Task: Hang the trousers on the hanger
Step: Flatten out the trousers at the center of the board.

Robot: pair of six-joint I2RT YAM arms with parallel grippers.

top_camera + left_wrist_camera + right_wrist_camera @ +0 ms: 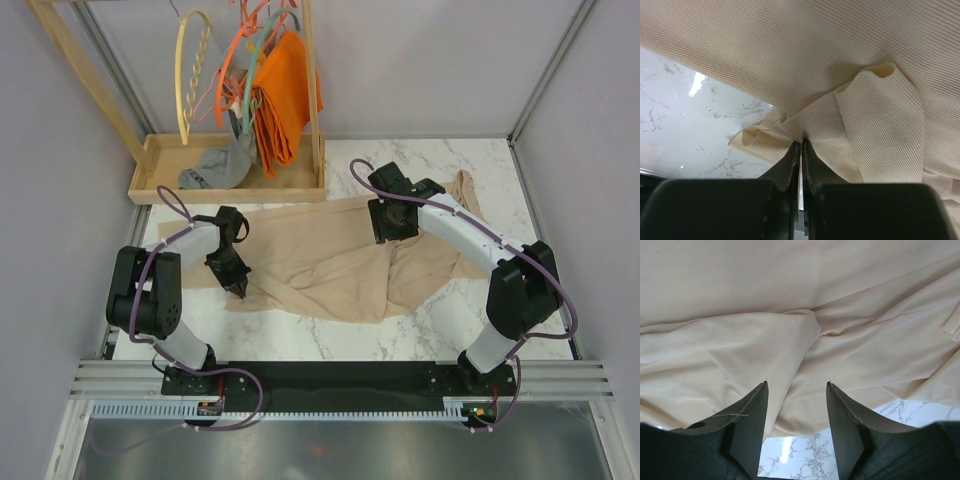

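Note:
The beige trousers (330, 255) lie spread and creased across the marble table (330, 340). My left gripper (238, 291) is down at their near left edge. In the left wrist view it (801, 142) is shut on a pinched fold of the trousers (815, 60). My right gripper (386, 232) hovers over the middle of the garment. Its jaws (796, 385) stand open just above the trousers (790, 300), gripping nothing. The pale yellow arch hanger (190, 75) with its twisted bar hangs on the rack at the back left, away from both grippers.
A wooden tray (160, 150) at the back left holds a small grey garment (215, 168). Above it hang an orange cloth (285, 95), orange hangers (232, 75) and a teal hanger (250, 70). Wooden rack posts (312, 80) rise beside them. Walls close in on both sides.

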